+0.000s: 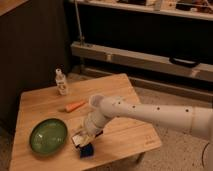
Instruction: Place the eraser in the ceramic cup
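Note:
My gripper (81, 138) is low over the wooden table (125, 135), near its front edge, just right of the green bowl (48, 135). A small white piece with dark edges (76, 140) sits at the gripper's tip and looks like the eraser. I cannot tell whether it is held. The blue pad (87, 150) lies directly below the gripper. The pale ceramic cup (95, 100) stands behind my arm's wrist, and only its rim shows.
An orange carrot-like piece (75, 106) lies left of the cup. A small clear bottle (61, 82) stands at the back left. My white arm (150, 114) crosses the table from the right. A dark wall and a metal rail lie behind.

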Robot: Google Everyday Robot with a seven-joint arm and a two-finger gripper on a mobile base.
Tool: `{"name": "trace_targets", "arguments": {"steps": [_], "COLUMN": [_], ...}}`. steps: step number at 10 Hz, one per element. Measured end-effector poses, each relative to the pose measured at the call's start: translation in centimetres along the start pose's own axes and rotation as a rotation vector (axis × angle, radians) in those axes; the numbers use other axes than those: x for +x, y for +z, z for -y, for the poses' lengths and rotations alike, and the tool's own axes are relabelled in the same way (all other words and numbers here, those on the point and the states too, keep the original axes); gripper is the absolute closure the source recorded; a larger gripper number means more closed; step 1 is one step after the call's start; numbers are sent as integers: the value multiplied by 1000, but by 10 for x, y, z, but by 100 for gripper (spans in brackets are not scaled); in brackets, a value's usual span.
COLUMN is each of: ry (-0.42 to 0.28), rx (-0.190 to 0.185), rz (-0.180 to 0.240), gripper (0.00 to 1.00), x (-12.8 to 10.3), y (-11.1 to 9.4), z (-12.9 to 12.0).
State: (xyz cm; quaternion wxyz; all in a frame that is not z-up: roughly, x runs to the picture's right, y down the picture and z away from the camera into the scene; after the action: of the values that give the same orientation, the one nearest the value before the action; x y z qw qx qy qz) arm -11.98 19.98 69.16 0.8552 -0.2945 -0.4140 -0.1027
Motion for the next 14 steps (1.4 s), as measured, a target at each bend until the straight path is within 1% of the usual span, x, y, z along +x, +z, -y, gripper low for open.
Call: {"name": "trace_targets", "arguments": {"steps": [1,2,3,4,5,7,8,9,10,11,13,14], "ry": [4,14,29,38,48,68,72,72,68,68,66,65], "rx": [38,90,167,218,282,397,447,478,494,505,541,553], "rz": [13,36,72,99,136,211,252,295,330,354,445,472], "gripper": [81,81,81,81,81,81,81,81,81,81,81,81], "x": [-4,-6,-4,0,4,14,11,5,-2,-5,-15,-17], "y": [-23,-50,-85,-107,-130,-164,-177,-182,-179,-176,-164,-161], "z": [10,23,42,56,74,103,120,138,148,151,158,158]}}
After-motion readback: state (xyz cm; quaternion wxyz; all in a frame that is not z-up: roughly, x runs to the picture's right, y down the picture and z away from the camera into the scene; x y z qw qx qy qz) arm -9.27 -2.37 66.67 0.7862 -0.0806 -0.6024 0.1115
